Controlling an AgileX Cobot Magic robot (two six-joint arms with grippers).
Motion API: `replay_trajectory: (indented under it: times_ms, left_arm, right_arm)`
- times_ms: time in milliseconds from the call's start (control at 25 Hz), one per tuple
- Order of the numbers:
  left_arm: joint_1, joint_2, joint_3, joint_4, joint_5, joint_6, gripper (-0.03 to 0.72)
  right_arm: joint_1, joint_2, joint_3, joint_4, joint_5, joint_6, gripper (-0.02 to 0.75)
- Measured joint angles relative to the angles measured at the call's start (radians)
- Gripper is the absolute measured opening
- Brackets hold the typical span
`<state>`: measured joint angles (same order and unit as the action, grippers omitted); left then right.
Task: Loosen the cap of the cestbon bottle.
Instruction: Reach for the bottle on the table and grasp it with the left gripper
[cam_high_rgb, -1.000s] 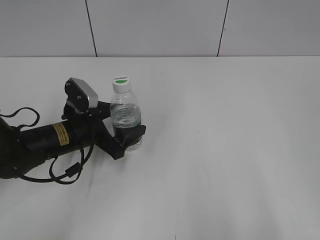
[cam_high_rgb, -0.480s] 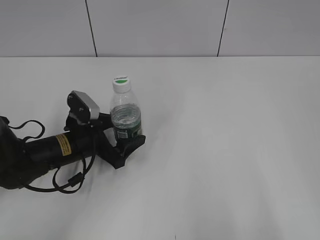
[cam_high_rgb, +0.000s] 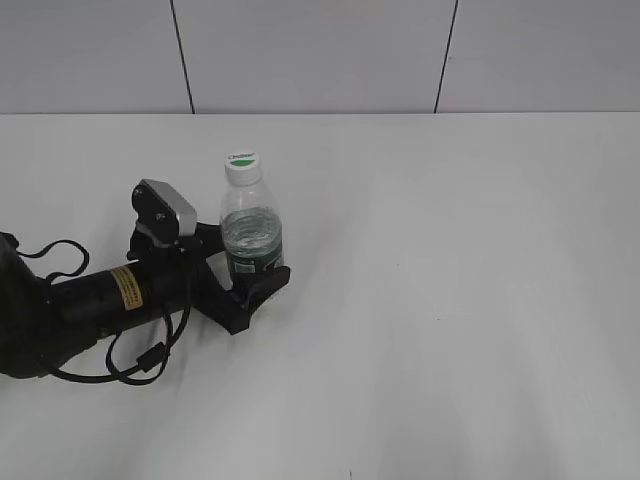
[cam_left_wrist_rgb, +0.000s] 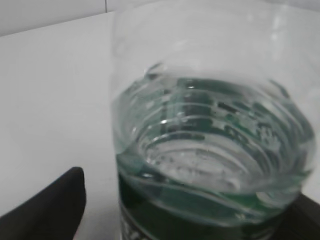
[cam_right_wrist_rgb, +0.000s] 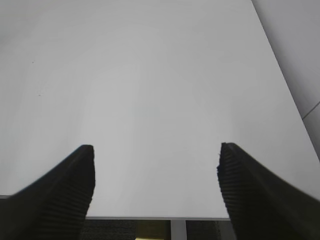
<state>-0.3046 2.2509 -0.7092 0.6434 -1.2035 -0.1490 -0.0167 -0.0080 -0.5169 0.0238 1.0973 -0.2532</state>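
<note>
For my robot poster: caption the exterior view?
Left end effector around the upright cestbon bottle, white cap on.

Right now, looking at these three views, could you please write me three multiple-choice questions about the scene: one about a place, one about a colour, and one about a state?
1. Where does the small clear plastic water bottle stand?
A. On the left part of the white table
B. At the table's right edge
C. On the floor

2. What colour is the bottle's small round screw cap?
A. Red
B. White with a green mark
C. Black

3. How is the right gripper?
A. Shut on the bottle
B. Open, holding nothing
C. Shut on the cap

Answers:
1. A: the exterior view shows it upright left of the middle, between the fingers of the left gripper.
2. B: the cap's top is white with green.
3. B: the right wrist view shows its fingers wide apart over bare table.
</note>
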Motion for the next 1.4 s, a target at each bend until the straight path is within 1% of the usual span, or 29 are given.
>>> replay_trajectory:
  times_ms: [1160,1280,1400]
  left_arm:
    - [-0.002,0.001,-0.039,0.010,0.000,0.002,0.588]
    - [-0.002,0.001,-0.039,0.013,0.000,0.002,0.557]
    - [-0.003,0.001,-0.039,0.016,0.000,0.002,0.473]
  right_arm:
    - [0.000,0.000,0.000,0.000,0.000,0.000,0.584]
    - [0.000,0.000,0.000,0.000,0.000,0.000,0.584]
    - [0.000,0.000,0.000,0.000,0.000,0.000,0.584]
